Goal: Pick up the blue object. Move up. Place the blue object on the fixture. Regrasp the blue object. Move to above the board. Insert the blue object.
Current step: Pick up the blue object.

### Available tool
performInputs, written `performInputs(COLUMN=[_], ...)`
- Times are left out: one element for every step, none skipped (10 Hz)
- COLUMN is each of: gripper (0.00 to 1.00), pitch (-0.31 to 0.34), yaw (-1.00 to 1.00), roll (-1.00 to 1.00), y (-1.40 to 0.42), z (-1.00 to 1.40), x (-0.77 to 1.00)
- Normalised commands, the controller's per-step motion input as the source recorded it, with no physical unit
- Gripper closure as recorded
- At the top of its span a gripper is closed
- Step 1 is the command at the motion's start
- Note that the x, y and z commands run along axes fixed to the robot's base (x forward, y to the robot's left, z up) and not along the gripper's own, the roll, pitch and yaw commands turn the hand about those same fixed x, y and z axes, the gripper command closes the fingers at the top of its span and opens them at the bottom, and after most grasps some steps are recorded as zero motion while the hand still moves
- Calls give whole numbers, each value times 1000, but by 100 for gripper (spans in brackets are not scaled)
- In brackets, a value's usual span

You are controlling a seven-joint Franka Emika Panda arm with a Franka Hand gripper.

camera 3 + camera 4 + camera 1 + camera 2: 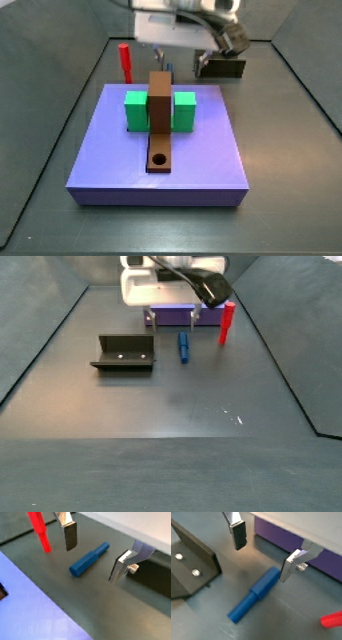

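i see the hand spread wide, empty, above the slim blue peg lying flat on the grey floor near the red upright peg. risk, my guess: off-centre descent rolls it away.

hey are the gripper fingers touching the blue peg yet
Apart. In both wrist views the gripper is open, its fingers straddling the blue peg lying flat on the floor, with bare floor visible between each pad and the peg.
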Motion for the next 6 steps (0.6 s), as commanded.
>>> performInputs(gripper=[0,0,0,0,0,0], pitch=[-63,-43,-19,-4,0,0], yaw=[34,29,17,20,20,0], roll=[113,80,40,33,40,19], y=[0,0,0,0,0,0], z=[-226,-166,-191,-189,-223,-234], x=[-151,-117,-74,-23,0,0])
